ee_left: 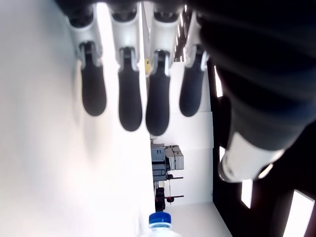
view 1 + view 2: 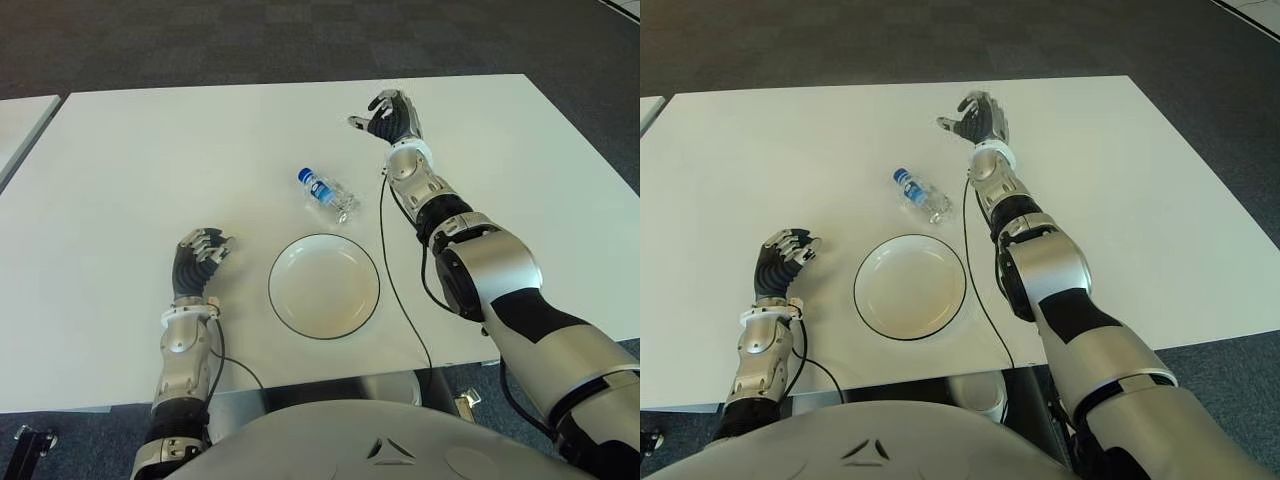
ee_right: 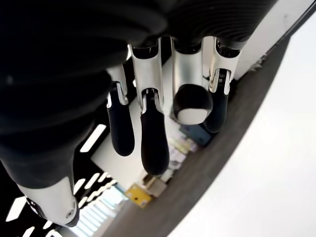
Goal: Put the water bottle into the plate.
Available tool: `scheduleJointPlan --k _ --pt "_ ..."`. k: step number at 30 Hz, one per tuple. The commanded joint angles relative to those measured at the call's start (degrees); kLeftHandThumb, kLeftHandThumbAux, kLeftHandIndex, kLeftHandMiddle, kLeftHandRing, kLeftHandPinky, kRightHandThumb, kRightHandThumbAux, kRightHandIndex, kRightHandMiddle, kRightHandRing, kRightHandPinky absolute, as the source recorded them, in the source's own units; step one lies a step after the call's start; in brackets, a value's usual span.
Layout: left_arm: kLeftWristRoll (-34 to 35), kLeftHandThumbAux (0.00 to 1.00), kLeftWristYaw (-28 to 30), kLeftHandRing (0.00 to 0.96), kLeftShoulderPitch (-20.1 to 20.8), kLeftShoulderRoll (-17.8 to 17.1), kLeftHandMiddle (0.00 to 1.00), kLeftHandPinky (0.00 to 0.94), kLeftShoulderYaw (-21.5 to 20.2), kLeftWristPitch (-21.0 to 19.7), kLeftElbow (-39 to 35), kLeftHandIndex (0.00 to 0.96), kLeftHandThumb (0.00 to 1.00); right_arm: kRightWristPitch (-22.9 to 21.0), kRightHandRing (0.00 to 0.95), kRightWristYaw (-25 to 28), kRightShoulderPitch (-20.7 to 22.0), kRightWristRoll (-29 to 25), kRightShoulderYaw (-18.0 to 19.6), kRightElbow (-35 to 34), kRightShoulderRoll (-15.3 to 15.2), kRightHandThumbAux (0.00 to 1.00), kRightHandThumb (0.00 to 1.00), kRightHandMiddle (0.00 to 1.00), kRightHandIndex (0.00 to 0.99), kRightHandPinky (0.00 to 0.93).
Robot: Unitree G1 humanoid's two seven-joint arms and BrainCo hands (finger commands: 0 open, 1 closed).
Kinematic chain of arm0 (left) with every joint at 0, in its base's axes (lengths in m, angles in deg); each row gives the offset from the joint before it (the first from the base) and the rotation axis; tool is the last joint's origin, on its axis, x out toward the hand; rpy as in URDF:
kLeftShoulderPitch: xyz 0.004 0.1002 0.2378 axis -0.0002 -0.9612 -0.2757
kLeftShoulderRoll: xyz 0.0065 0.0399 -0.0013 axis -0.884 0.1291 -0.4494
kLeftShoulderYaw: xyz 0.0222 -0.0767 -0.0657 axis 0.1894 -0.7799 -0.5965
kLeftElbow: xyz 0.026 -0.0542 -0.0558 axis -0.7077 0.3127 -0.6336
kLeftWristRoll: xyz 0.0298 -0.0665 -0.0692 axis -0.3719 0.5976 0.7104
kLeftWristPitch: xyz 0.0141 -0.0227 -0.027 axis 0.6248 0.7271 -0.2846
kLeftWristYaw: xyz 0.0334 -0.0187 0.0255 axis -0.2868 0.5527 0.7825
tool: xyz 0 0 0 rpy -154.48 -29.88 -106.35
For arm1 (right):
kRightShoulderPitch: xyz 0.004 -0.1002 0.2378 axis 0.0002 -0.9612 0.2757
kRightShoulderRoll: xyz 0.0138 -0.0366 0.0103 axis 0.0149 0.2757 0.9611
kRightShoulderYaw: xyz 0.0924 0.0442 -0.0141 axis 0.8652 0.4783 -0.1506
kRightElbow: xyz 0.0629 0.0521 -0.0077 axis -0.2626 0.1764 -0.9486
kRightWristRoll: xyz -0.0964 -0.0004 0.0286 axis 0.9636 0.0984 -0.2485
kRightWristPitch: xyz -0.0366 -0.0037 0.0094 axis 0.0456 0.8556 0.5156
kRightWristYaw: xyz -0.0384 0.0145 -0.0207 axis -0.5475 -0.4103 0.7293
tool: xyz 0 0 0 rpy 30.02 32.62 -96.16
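Near the table's (image 2: 120,180) front edge, the left hand (image 2: 198,262) shows beside the round white dark-rimmed plate (image 2: 323,285), on its left, fingers loosely curled, holding nothing. Just beyond the plate, the small clear plastic water bottle with a blue cap (image 2: 327,193) lies on its side. Farther back, the right hand (image 2: 388,117) hovers closed and empty; it should probably come back, open, lower over the bottle's middle and close across its width.

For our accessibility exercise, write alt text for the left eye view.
A water bottle lies on its side on a white table, just beyond an empty plate. The right hand hovers closed beyond the bottle; the left hand shows left of the plate.
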Motion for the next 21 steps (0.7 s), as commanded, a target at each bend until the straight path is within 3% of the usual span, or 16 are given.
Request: scheduleJointPlan --k 1,14,18,21 --pt "0.1 0.716 0.0 0.499 0.7 -0.3 0.520 0.480 -0.2 -0.7 0.9 0.429 0.704 2.9 0.882 1.6 -0.5 -0.1 -0.5 0.0 -0.7 0.724 0.704 0.885 0.439 0.870" --pt "0.9 0.715 0.7 0.477 0.7 -0.5 0.492 0.470 -0.2 -0.4 1.1 0.429 0.705 2.9 0.860 4.8 1.0 1.0 -2.4 0.5 -0.1 0.724 0.702 0.868 0.439 0.834" --pt "0.7 0.715 0.7 0.474 0.7 -0.6 0.489 0.470 -0.1 -0.3 1.1 0.429 0.705 1.9 0.815 6.4 1.6 1.8 -3.7 0.7 0.4 0.726 0.691 0.827 0.435 0.775" --pt "0.4 0.715 0.5 0.476 0.6 -0.7 0.492 0.471 -0.1 -0.2 1.2 0.429 0.705 -0.4 0.671 7.8 2.4 3.6 -5.7 1.1 1.0 0.725 0.683 0.688 0.427 0.647"
